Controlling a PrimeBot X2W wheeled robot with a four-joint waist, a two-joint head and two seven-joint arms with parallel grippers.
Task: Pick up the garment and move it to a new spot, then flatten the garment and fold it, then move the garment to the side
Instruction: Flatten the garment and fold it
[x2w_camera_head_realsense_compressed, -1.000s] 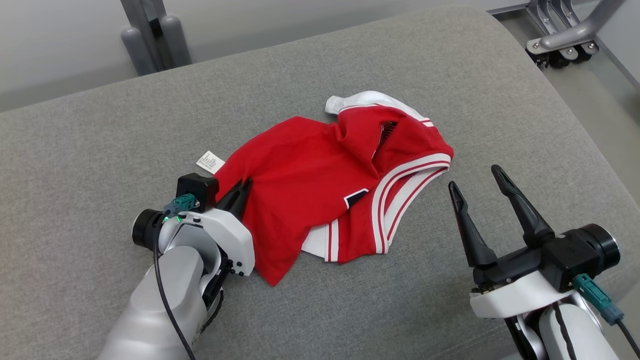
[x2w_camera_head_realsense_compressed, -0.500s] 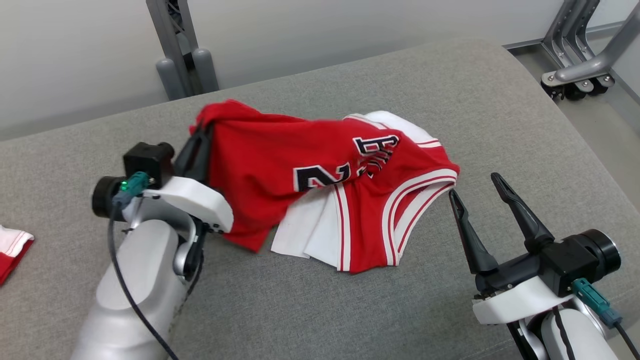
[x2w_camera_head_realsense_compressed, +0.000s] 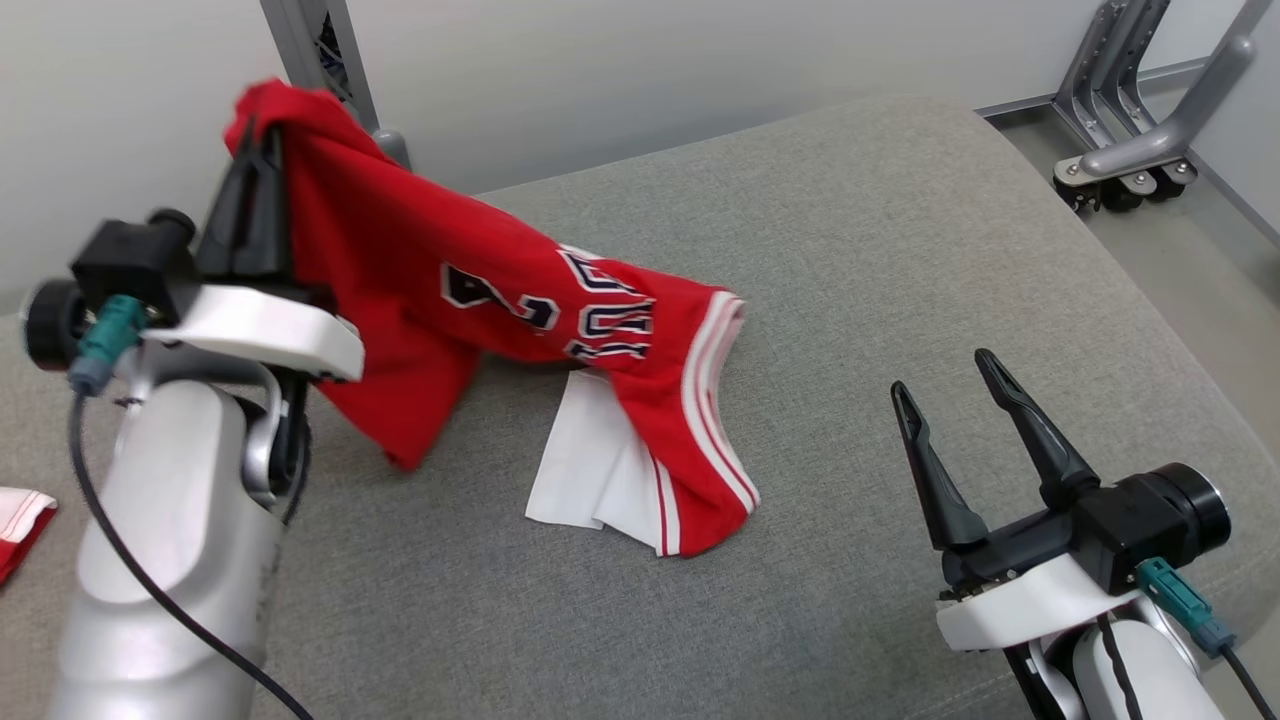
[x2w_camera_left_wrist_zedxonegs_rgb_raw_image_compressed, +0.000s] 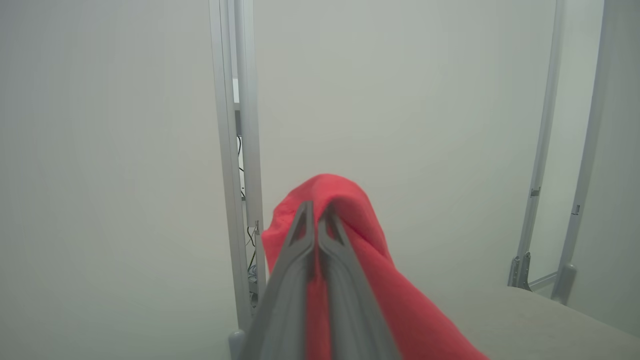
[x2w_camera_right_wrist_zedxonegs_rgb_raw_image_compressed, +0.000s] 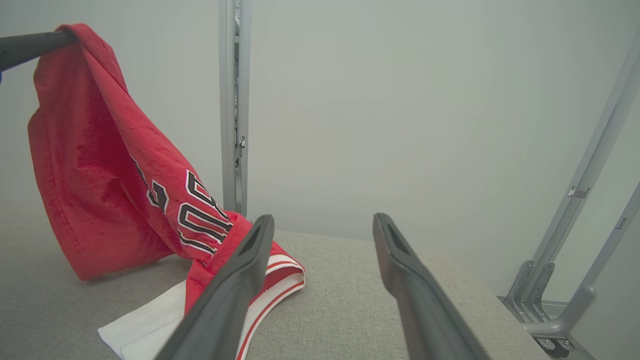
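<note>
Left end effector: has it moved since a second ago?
Yes. The left end effector rose from the cushion toward the metal post, lifting the red garment.

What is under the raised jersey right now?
Under the jersey, held up by the shut left gripper, white fabric lies on the grey cushion. The jersey's low end hides where that fabric goes, and the cushion beneath it.

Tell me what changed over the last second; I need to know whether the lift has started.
The left hand, shut on the red jersey throughout, rose and swung toward the robot's left, pulling that end off the grey cushion; the jersey unfurled, showing its lettering. Its white-striped end still lies on the cushion. The right hand stayed open, holding nothing, where it was.
</note>
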